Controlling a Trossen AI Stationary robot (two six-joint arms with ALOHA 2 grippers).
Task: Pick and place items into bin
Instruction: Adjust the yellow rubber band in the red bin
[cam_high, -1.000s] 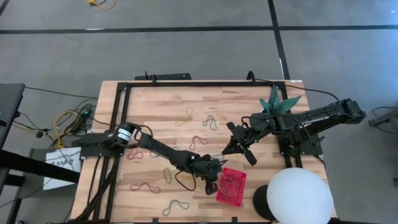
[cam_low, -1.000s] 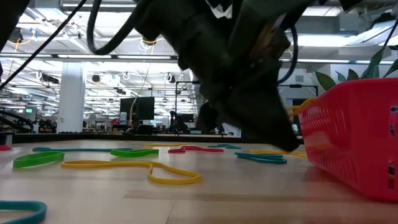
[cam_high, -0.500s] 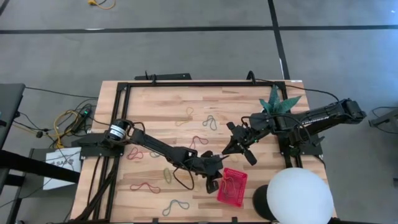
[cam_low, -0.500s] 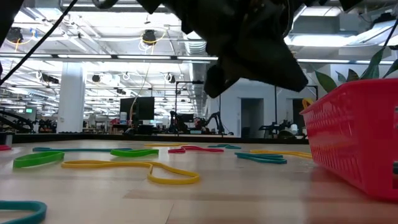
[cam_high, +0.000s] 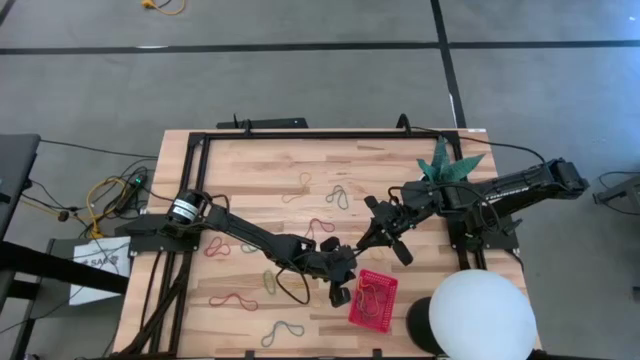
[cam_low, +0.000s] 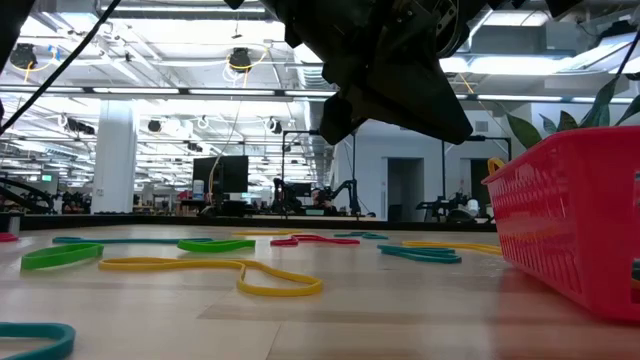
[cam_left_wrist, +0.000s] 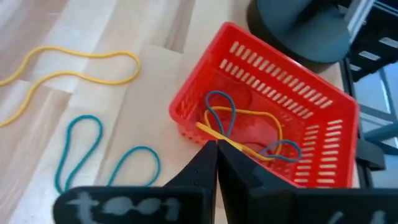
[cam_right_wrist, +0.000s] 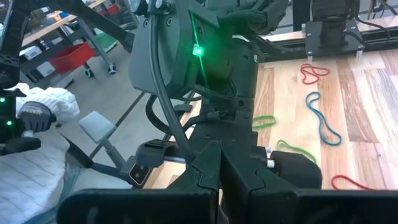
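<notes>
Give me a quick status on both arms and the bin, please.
Left tool shut, beside red bin. Right tool shut, waiting mid-table. Bands in bin already; nothing in the way.

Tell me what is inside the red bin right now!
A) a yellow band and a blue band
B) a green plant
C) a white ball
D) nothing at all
A: the left wrist view shows a yellow band and a blue band lying tangled on the floor of the bin.
</notes>
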